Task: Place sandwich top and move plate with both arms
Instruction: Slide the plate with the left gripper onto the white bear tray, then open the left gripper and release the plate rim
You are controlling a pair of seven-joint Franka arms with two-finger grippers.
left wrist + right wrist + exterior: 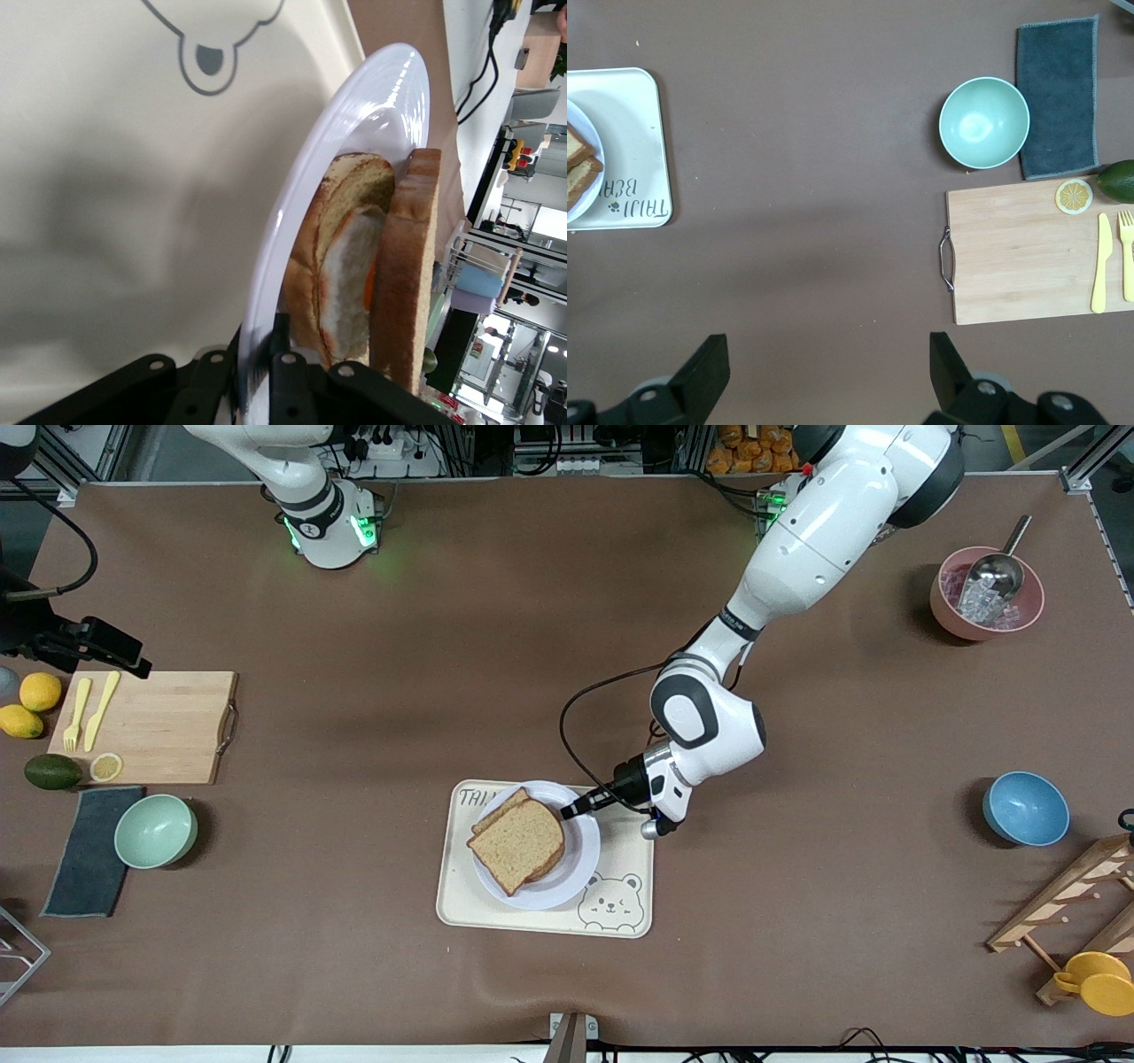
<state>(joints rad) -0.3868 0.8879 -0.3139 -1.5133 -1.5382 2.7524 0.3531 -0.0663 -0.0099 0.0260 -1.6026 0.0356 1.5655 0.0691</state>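
Note:
The sandwich top [516,843] lies on the egg slice on the plate [580,861], which is held up over the bear-printed tray [625,850]. My left gripper [574,808] is shut on the plate's rim at the edge toward the left arm's end. In the left wrist view the gripper [259,350] pinches the rim of the plate [354,115], with the sandwich top [409,266] over the egg slice [350,274]. My right gripper [124,657] is open and empty, held high above the bare table near the cutting board; its own view shows it [824,372] wide open.
A wooden cutting board [159,726] with yellow fork and knife, lemons, an avocado, a mint bowl [156,831] and a grey cloth lie at the right arm's end. A blue bowl [1025,808], a pink bowl with scoop [986,593] and a wooden rack stand at the left arm's end.

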